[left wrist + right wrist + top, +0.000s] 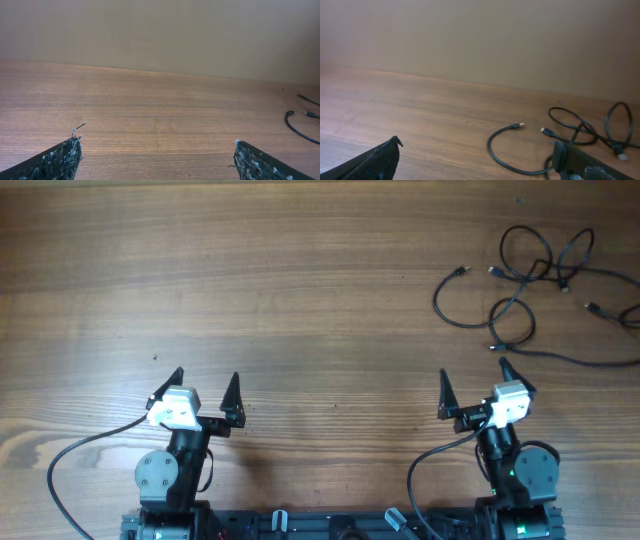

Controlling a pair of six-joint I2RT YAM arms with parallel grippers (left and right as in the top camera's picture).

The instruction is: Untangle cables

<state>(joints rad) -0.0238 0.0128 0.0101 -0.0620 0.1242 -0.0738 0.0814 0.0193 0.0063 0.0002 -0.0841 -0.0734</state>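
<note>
— Several cables [540, 272] reported. Location?
— Far right of the tabletop [300, 280] in the overhead view: thin black cords in loose, overlapping loops, with small plug ends lying free. One strand runs off toward the right edge. The right wrist view has the cables [580, 129] ahead and to the right. The left wrist view catches only a short curve of cable [291, 125] at its right margin.
— Right pincer [475, 372] status?
— Fingers spread wide, nothing held. It sits at the near edge, with one fingertip near a plug end.
— Left pincer [206, 380]?
— Likewise wide open and empty, at the near edge, well apart from the cables.
</note>
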